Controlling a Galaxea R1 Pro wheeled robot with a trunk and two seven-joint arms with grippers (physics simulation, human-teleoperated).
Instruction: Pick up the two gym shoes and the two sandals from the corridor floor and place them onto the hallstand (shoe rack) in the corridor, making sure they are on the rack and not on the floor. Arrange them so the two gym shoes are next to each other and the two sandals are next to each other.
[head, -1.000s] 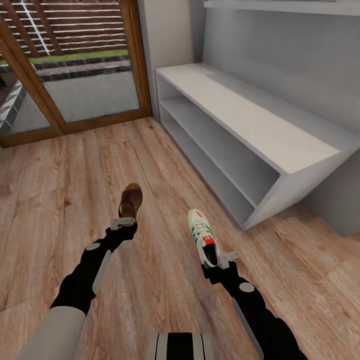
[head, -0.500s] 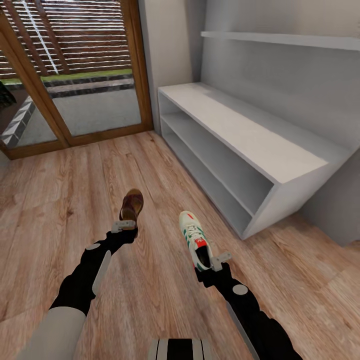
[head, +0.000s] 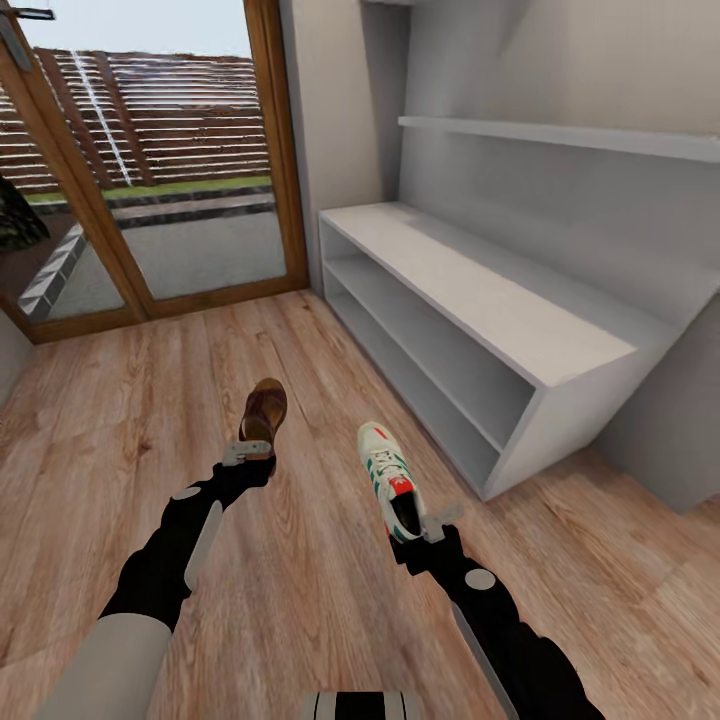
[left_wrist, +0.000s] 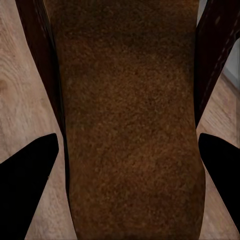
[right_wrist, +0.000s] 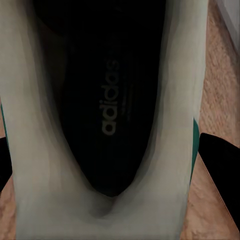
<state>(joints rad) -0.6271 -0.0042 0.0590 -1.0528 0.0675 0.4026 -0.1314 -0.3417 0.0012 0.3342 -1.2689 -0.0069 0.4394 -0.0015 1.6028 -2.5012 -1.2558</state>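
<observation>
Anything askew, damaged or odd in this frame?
Nothing stands out. The left gripper holds a sandal, the right gripper a gym shoe, both above the floor; the hallstand looks intact.

The sandal (head: 264, 411) is between the left hand's (head: 249, 449) fingertips, and up close its heel and toe run past the frame. The gym shoe's (head: 391, 482) heel leaves the right hand (head: 432, 524) in view; in the wrist view its toe is cut off. The hallstand's (head: 500, 310) upper shelf runs off the right edge.

Head high; wrist cameras against shoes
</observation>
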